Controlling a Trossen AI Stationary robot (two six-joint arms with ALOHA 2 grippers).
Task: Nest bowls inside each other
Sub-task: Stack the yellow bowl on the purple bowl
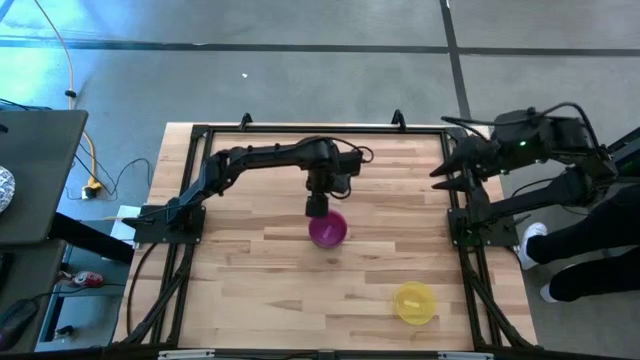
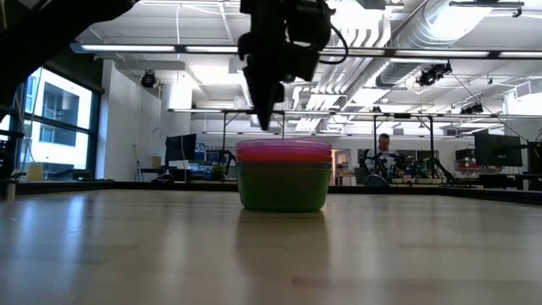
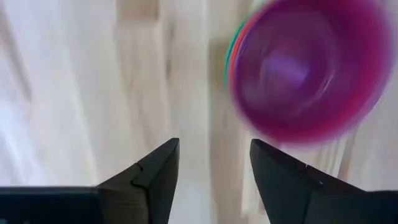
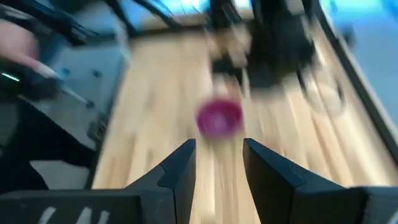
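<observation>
A nested stack of bowls [image 1: 328,229] stands on its base near the middle of the table; from above the purple one shows on top, and in the low view the stack [image 2: 284,175] shows a green bowl below pink and red rims. A yellow bowl [image 1: 414,302] sits alone toward the near right. My left gripper [image 1: 317,207] hovers open just above the stack's far-left rim, touching nothing; in its wrist view the stack [image 3: 308,68] lies beyond the gripper [image 3: 214,155]. My right gripper [image 1: 446,170] is moving, part open, at the table's right edge, seeing the stack [image 4: 219,117] far off.
A black metal frame [image 1: 300,130] rims the wooden table. Bare wood lies left of the stack and along the near edge. A person's legs and white shoes [image 1: 535,240] stand beyond the right edge. A dark side table [image 1: 35,170] is at the left.
</observation>
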